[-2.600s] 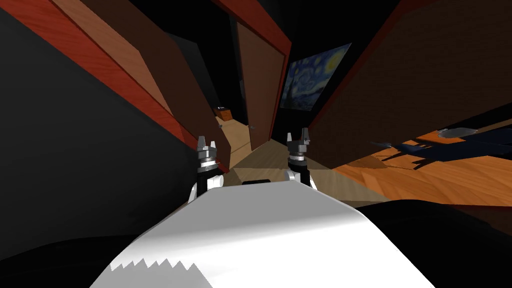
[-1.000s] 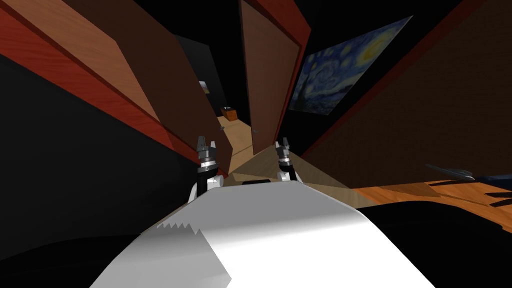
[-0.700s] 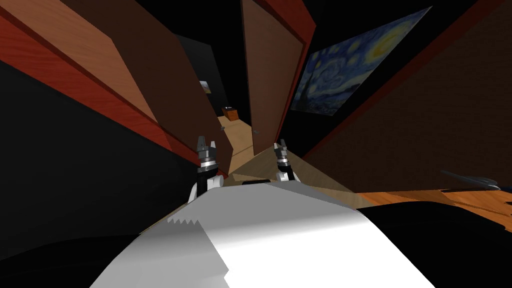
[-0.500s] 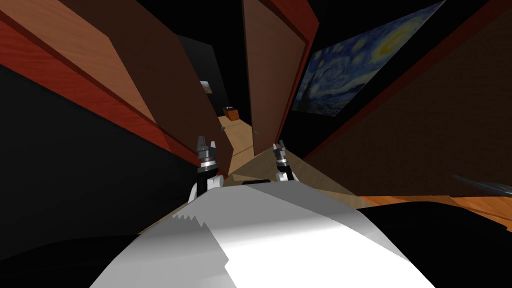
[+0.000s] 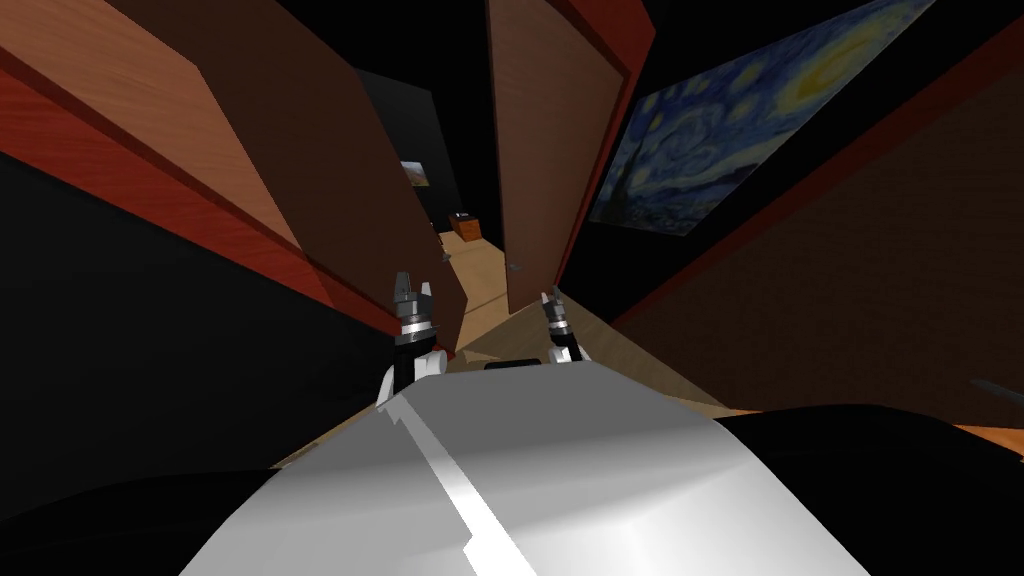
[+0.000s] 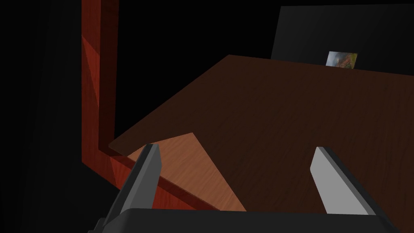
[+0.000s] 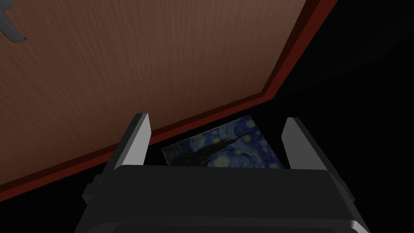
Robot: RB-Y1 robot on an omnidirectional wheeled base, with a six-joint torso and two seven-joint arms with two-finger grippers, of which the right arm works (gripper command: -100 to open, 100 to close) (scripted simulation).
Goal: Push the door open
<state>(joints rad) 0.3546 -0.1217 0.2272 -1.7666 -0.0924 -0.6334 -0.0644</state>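
A brown door [image 5: 545,150] in a red frame [image 5: 625,60] stands ahead at centre right, its small grey handle [image 5: 514,266] low on the near edge. My right gripper [image 5: 549,298] is open just in front of that door's lower edge. In the right wrist view the door [image 7: 141,60] lies close beyond the open gripper [image 7: 217,119], with the handle [image 7: 10,30] off to one side. My left gripper [image 5: 411,292] is open beside a second, darker door leaf [image 5: 330,170]. That leaf [image 6: 283,121] spreads beyond the open left gripper [image 6: 236,149] in the left wrist view.
Between the two doors a narrow passage with a light floor [image 5: 480,275] runs to a small orange-brown box [image 5: 465,225]. A blue swirling-sky painting [image 5: 740,130] hangs on the dark wall at the right. A red frame [image 5: 150,170] and black wall close the left side.
I have moved forward and turned: the painting and right door have grown and slid right, and the wooden floor at the right has almost left the picture. My right gripper has edged left toward the door.
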